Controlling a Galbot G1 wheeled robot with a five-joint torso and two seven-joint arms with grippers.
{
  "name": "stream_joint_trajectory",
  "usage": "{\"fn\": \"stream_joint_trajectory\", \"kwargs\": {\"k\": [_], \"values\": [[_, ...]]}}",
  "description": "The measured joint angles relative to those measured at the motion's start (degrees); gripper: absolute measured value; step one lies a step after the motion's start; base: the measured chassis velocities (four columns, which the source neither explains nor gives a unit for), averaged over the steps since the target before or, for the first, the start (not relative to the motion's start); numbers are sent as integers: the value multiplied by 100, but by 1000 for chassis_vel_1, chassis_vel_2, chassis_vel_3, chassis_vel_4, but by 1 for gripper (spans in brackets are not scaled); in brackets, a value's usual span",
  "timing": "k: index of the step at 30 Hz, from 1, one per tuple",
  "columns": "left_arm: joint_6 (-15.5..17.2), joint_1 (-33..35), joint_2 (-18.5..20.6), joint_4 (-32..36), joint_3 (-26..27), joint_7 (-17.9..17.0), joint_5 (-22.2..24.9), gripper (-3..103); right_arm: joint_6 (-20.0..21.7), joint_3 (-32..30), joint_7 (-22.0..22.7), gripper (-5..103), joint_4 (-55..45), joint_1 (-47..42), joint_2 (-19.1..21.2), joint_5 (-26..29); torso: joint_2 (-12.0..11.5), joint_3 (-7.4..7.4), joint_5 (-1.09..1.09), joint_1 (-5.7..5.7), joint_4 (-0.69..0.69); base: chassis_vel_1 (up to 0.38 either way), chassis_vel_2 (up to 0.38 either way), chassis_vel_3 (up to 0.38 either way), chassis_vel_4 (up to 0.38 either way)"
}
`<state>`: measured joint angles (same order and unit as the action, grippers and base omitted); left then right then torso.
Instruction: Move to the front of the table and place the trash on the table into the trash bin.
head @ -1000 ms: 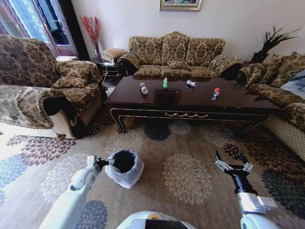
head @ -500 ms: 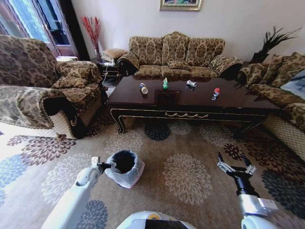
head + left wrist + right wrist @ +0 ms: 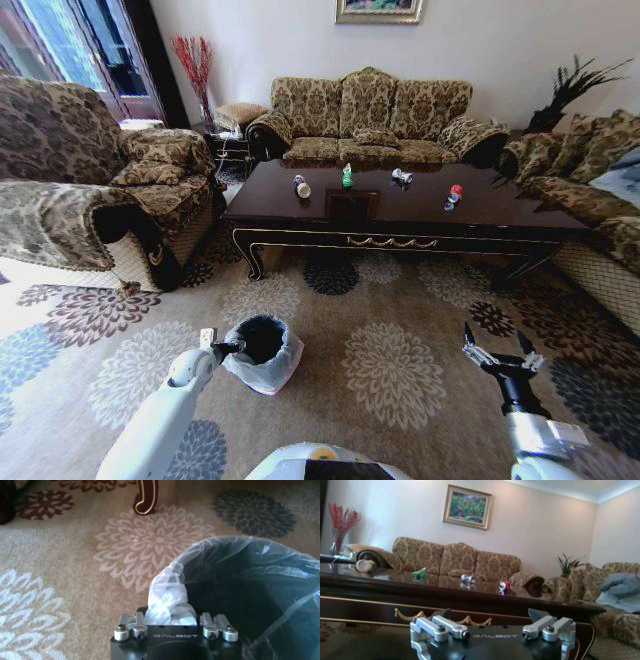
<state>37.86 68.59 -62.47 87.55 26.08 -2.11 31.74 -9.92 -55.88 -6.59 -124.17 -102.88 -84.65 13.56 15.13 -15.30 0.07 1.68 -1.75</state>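
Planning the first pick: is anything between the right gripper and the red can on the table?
Nothing stands on the carpet between them. The right gripper is open, low over the floor short of the table. The red can sits on the tabletop beyond the front edge, which rises above the gripper in the right wrist view.

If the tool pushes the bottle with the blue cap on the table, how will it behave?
The bottle lies on its side, so it would probably roll. The table looks glossy, so it may also slide. It seems small, likely light.

"GALBOT" on both gripper (image 3: 176,636) bodies
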Motion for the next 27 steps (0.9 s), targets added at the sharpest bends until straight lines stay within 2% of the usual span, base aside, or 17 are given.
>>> {"fn": "stream_joint_trajectory", "kwargs": {"k": [2, 6, 7, 10, 11, 17, 21, 27], "values": [[-6, 3, 1, 32, -14, -38, -1, 45, -21, 2, 0, 100, 34, 8, 1, 0, 0, -2, -3, 2, 2, 0, 0, 0, 0], [-17, 35, 5, 95, -33, -94, 0, 38, -48, 25, -3, 100, 76, 13, -6, -10, 0, -3, -11, 3, 6, 0, 0, 0, 0], [-17, 35, 5, 95, -33, -94, 0, 38, -48, 25, -3, 100, 76, 13, -6, -10, 0, -3, -11, 3, 6, 0, 0, 0, 0], [-24, 53, 13, 127, -37, -152, -3, 26, -65, 36, -7, 100, 107, 17, -8, -16, 0, -5, -8, 3, 4, 0, 0, 0, 0], [-24, 53, 13, 127, -37, -152, -3, 26, -65, 36, -7, 100, 107, 17, -8, -16, 0, -5, -8, 3, 4, 0, 0, 0, 0], [-21, 61, 45, 171, -22, -175, 19, 8, -72, 35, -8, 100, 152, 28, 14, -12, 1, -5, -9, 4, 4, 0, 0, 0, 0], [2, 93, 67, 213, -24, -146, 43, 2, -89, 34, -15, 100, 178, 36, 14, -10, 2, -6, -11, 4, 6, 0, 0, 0, 0], [20, 186, 46, 343, 7, -94, 4, 1, -107, 10, -18, 100, 195, 27, 21, 19, 4, -7, -10, 4, 4, 0, 0, 0, 0]]}}
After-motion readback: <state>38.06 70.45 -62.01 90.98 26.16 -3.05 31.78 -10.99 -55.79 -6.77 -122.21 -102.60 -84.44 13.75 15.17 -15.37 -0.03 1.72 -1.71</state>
